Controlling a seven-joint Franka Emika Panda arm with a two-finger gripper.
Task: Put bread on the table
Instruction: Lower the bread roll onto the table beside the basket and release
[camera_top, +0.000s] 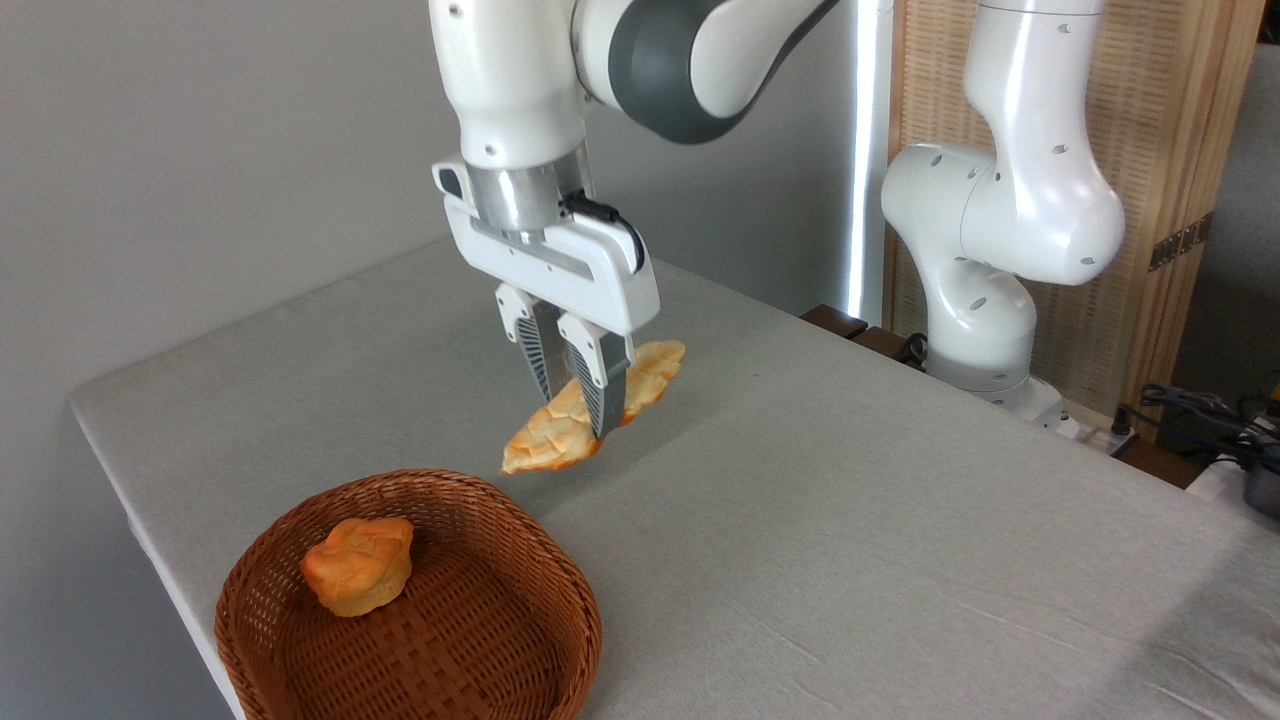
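A light grey cloth covers the table (900, 520), which runs from the near left corner back toward a plain grey wall. Nearest the camera, by the table's front-left edge, sits a round brown wicker basket (480, 640) with a small orange bun (358, 565) lying in its left half. Just beyond the basket's far rim, the gripper (572, 405) points down with its two fingers clenched across the middle of the bread (560, 440), a long pale golden braided loaf. The loaf hangs tilted, its near end lower, above the cloth and outside the basket. To the right and behind, the tabletop lies bare as far as the arm's white base (985, 350) at the far right edge.
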